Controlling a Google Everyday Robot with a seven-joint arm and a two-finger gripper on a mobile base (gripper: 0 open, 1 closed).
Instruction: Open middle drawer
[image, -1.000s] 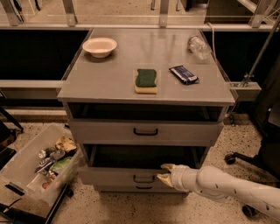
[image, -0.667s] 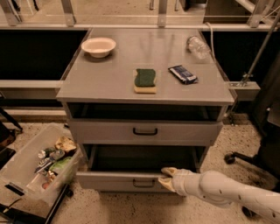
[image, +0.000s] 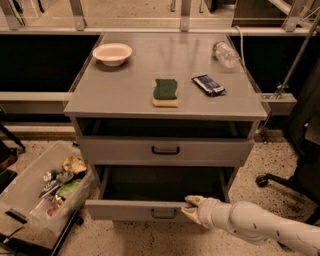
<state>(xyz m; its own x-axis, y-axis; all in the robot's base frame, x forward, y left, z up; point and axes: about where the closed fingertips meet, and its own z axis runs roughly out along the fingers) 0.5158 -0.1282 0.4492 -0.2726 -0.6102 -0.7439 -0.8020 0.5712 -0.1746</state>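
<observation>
The middle drawer (image: 130, 210) is a wide grey drawer with a small black loop handle (image: 164, 214). It stands pulled well out of the grey cabinet, and its dark inside shows. My gripper (image: 192, 207), on a white arm coming from the lower right, sits at the drawer front's top edge, just right of the handle. One fingertip (image: 195, 200) lies over the rim and the other on the front face, so the gripper is clamped on the front panel. The drawer above (image: 165, 150) is open too. No lower drawer shows.
On the cabinet top (image: 125, 95) are a white bowl (image: 112, 53), a green-and-yellow sponge (image: 165, 92), a dark snack packet (image: 208, 85) and a lying clear bottle (image: 226, 53). A clear bin of clutter (image: 47, 187) stands on the floor at left. A chair base (image: 280, 182) is at right.
The middle drawer has slid further out toward the camera. My gripper has moved with it, a little lower and nearer in the frame.
</observation>
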